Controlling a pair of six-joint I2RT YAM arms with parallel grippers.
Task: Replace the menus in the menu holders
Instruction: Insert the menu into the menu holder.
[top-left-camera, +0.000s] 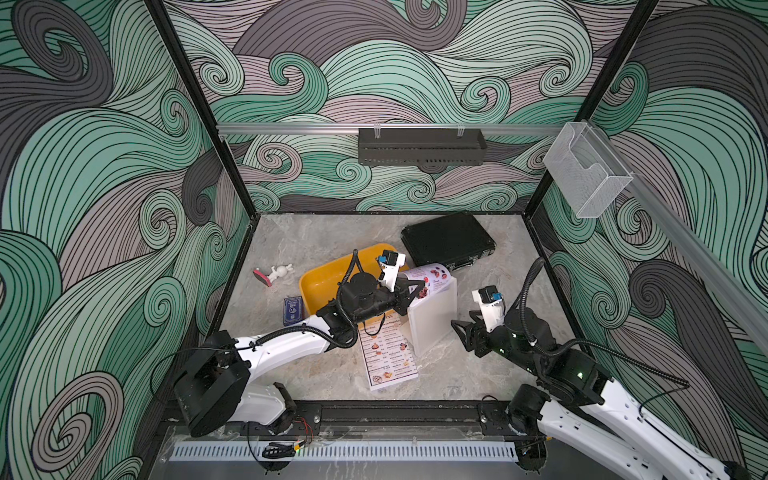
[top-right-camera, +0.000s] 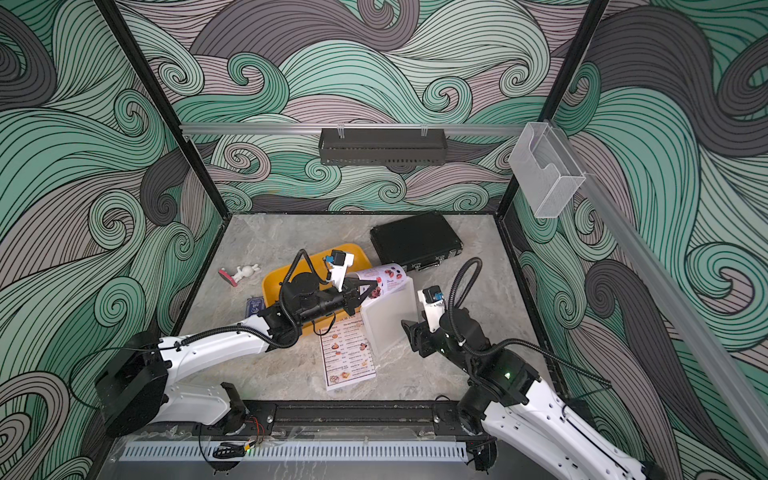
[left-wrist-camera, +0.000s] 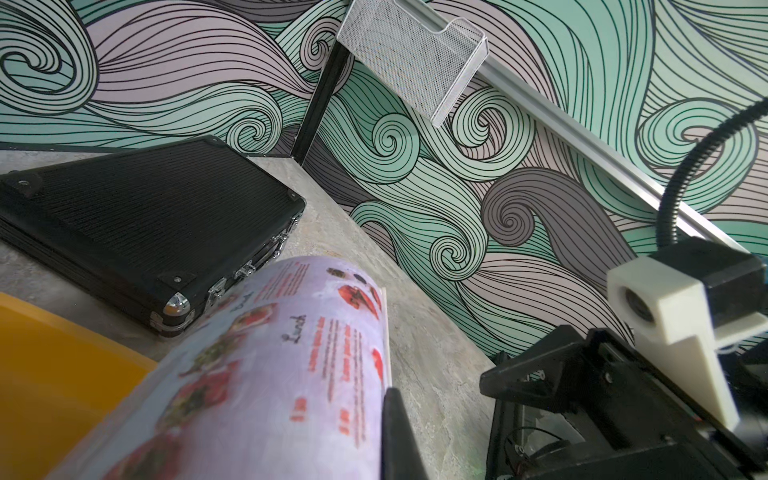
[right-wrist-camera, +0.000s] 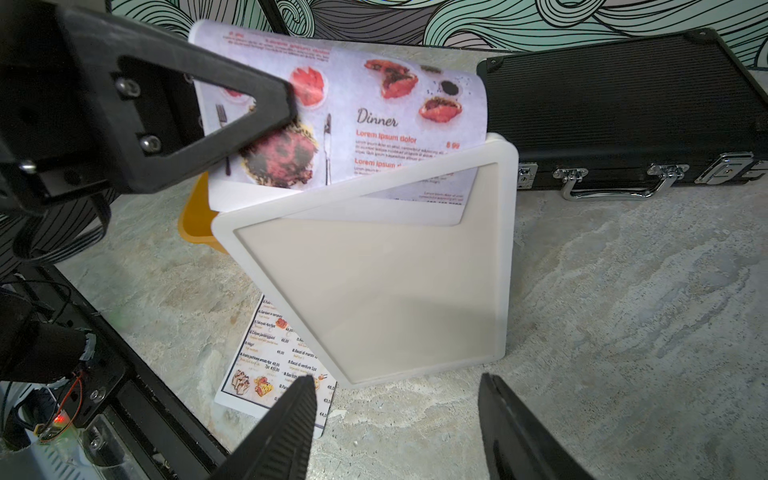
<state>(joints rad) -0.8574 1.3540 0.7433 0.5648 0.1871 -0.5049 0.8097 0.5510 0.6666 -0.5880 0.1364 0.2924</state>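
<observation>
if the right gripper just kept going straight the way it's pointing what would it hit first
Most likely the white menu holder. It stands straight ahead of the open right gripper, and only bare table shows between them. Depth is hard to judge.

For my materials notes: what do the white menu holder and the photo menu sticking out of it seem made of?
The menu holder looks like matte, milky-white plastic: thick moulded frame, rounded corners. The photo menu is seemingly thin printed paper: it curls over freely; any coating cannot be told.
</observation>
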